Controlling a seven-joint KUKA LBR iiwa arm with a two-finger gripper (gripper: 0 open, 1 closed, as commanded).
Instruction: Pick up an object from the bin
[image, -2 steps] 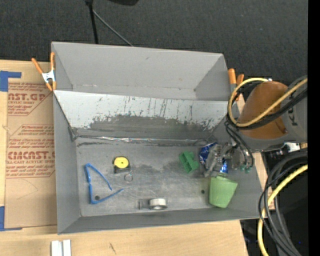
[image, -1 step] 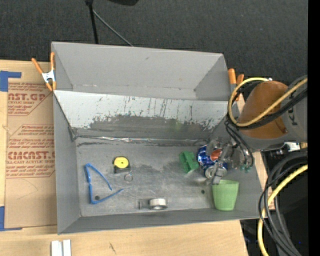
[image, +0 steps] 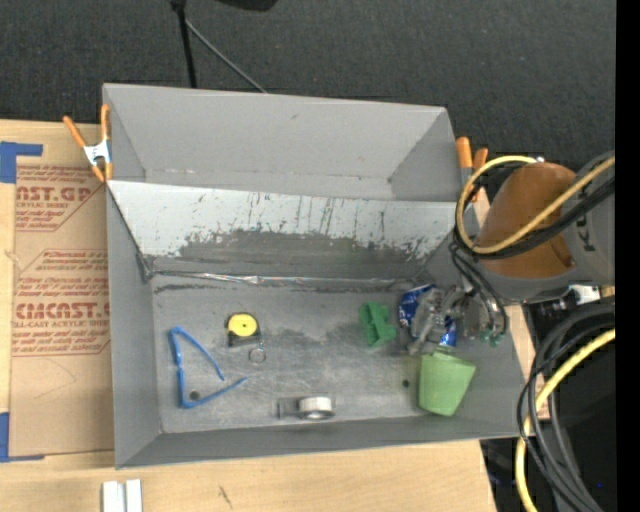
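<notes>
My gripper (image: 438, 325) is low at the right side of the bin floor, over a small blue and white crumpled thing (image: 414, 304). Whether anything sits between the fingers is hidden by the metal parts. A light green cup (image: 443, 384) lies on its side just below the gripper. A small dark green block (image: 377, 324) lies just to the gripper's left.
Further left on the floor lie a yellow round thing (image: 241, 326) with a small metal ring beside it, blue glasses (image: 190, 368) near the left wall, and a silver metal piece (image: 308, 406) near the front wall.
</notes>
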